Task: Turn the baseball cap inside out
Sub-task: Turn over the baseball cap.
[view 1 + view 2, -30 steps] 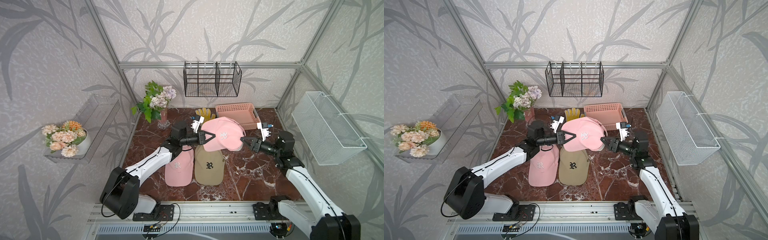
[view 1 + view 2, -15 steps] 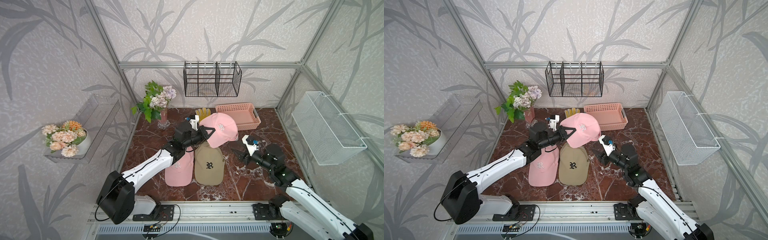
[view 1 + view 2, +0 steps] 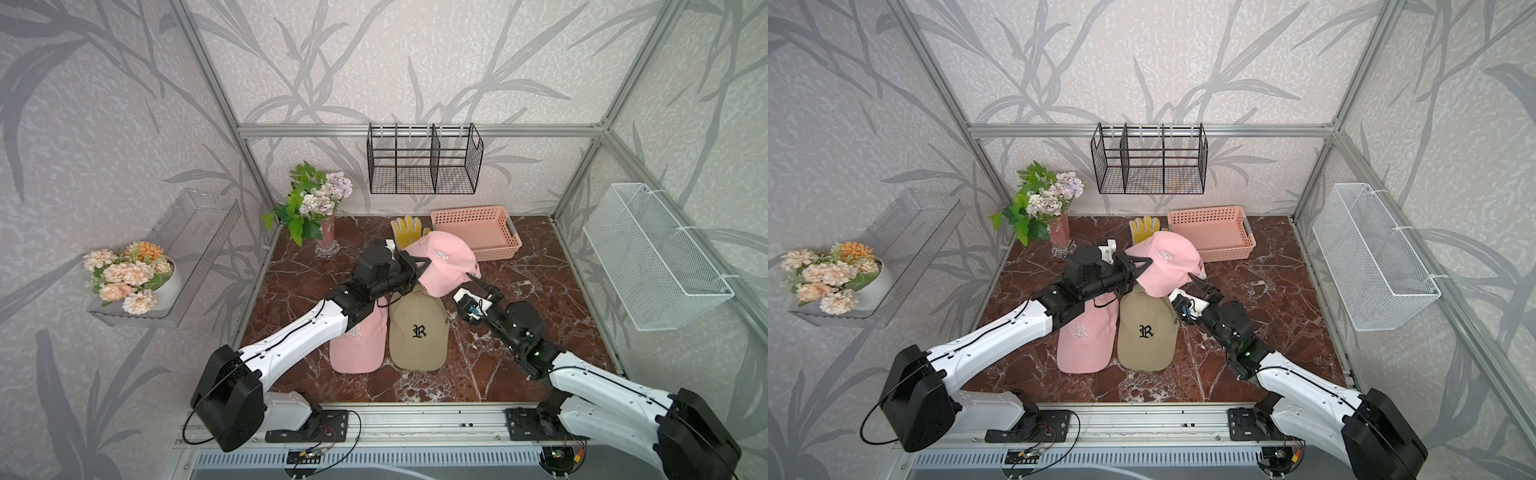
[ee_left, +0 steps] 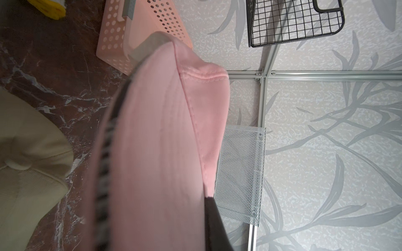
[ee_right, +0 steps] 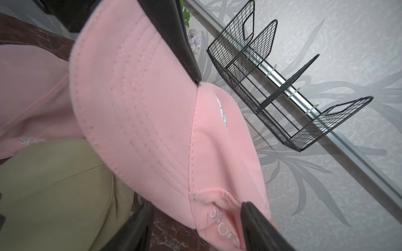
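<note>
The pink baseball cap [image 3: 446, 259] [image 3: 1167, 259] hangs in the air above the two caps lying on the table. My left gripper [image 3: 422, 264] [image 3: 1144, 262] is shut on it where brim meets crown; the pink cloth fills the left wrist view [image 4: 152, 152]. My right gripper [image 3: 471, 286] [image 3: 1185, 286] is open at the cap's lower right edge. In the right wrist view the cap's side [image 5: 217, 152], with white "SPORT" lettering, lies between the spread fingers [image 5: 252, 217] without being pinched.
A second pink cap [image 3: 357, 345] and a tan cap [image 3: 417, 332] lie on the marble table [image 3: 540, 291]. Behind are a pink basket [image 3: 473, 232], a yellow glove [image 3: 405, 232] and a flower vase [image 3: 326, 241]. A white mesh basket [image 3: 652, 257] hangs on the right wall.
My right gripper let go of the cap, opened and dropped toward the front, then came back up to the cap's lower right edge. The left gripper swung the cap back and tilted it.
</note>
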Controlling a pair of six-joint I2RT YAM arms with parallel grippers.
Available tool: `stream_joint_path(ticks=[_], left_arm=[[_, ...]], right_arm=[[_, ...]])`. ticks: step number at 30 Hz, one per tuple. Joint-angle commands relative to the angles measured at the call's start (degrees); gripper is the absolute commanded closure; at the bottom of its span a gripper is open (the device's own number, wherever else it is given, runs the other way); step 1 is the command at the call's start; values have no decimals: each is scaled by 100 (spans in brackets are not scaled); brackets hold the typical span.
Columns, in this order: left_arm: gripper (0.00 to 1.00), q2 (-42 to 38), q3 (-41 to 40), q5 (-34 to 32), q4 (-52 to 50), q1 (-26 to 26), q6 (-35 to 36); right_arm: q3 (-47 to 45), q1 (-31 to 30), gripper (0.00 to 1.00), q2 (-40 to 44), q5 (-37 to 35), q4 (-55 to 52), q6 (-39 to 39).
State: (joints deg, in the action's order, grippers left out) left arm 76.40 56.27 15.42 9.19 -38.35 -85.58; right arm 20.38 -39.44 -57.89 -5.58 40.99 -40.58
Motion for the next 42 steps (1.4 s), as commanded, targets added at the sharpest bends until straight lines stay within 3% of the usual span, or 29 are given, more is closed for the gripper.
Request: stream_joint_path(ticks=[1,15,17,21,23,24,25,28,30,34,38,42], left_arm=[[100,-129,86,-33,178,-80,-348],[99,-51,-81,137,547,-275,-825],[97,-32,-72,130,610,-344,-835],[91,74,-148,230,898,-411,-841],[85,117,-223,249,1127,-441,-839],[74,137,-254,282,1256,-445,-825],[70,166,-274,307,1362,-451,-803],[39,171,-275,234,1437,-458,-571],[25,119,-248,53,1355,-458,-246],[13,-27,-213,-312,1284,-470,538],[9,-87,-65,-477,1146,-465,1285],[8,-236,124,-1009,649,-463,2524]], right_arm=[[127,-46,32,-213,-285,760,-373],[487,-70,33,-1081,-515,1374,-740],[557,-75,43,-1231,-654,1540,-778],[617,-81,75,-1506,-844,1994,-812],[625,-90,88,-1553,-913,2078,-812],[629,-90,94,-1551,-956,2067,-804],[634,-90,100,-1535,-1001,2042,-778],[599,-87,100,-1469,-1205,1957,-664],[574,-90,100,-1368,-1385,1791,-531],[646,-86,100,-983,-1783,946,-163],[847,-38,100,-544,-2038,-194,274],[1197,196,100,16,-1812,-1713,1057]])
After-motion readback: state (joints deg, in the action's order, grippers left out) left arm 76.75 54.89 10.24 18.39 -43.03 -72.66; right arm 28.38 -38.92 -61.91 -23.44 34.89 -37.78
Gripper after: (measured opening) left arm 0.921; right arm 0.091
